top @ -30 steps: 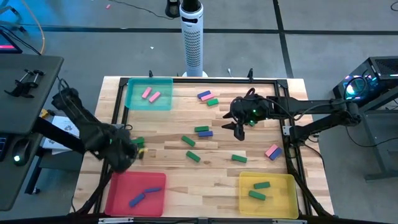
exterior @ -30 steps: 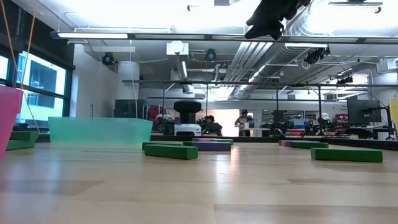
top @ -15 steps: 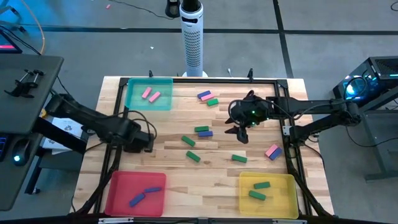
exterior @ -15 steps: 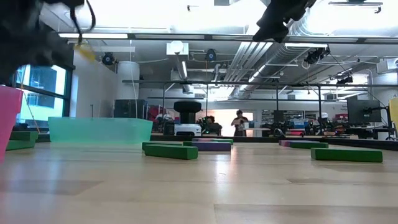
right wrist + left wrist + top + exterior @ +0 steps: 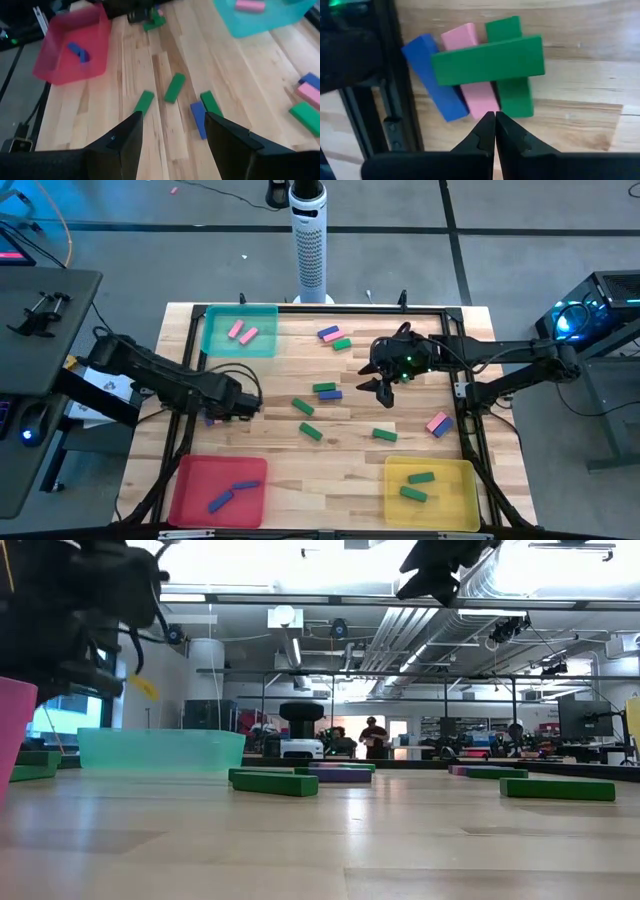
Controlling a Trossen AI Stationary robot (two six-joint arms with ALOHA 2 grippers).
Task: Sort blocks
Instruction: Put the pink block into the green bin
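- The left tool has its fingers pressed together with nothing between them, hovering at the left edge of the tabletop over a small pile of blocks.
- In that pile a green block lies crosswise on top of a blue block, a pink block and another green one.
- The right tool is partly open and holds nothing, raised above the middle right of the tabletop.
- More blocks lie loose across the middle of the wood.
- Two pink blocks sit in the teal tray, two blue in the red tray, two green in the yellow tray.
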